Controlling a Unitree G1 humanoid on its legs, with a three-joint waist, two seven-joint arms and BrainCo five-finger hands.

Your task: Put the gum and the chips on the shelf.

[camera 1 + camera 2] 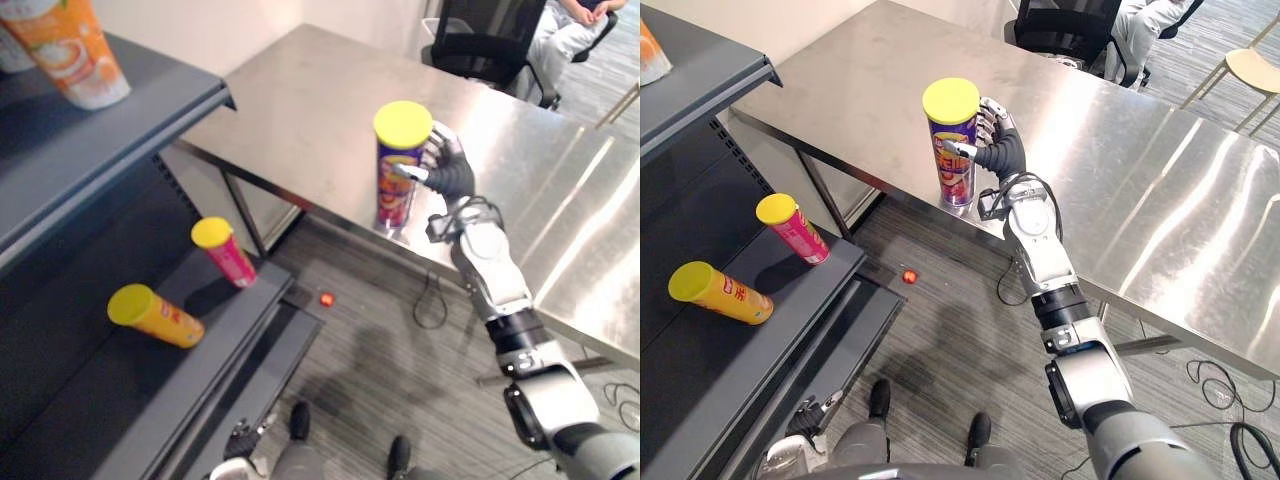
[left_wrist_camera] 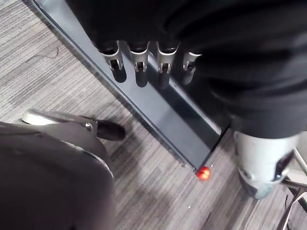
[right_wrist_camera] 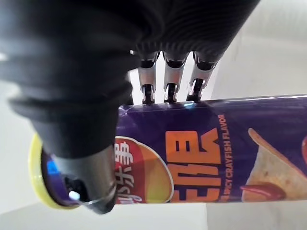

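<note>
Well below and left of the steel table, the left hand hangs over the floor, fingers loosely bent and apart, holding nothing, and a small red thing lies on the floor just off the table's near edge. Left of the table, a dark shelf carries 2 yellow-lidded cans on its lower board, an orange can standing upright and a pink can. At the table's near edge the right hand has fingers and thumb curled round the upright purple chips can, and a black chair stands beyond the table's far side.
</note>
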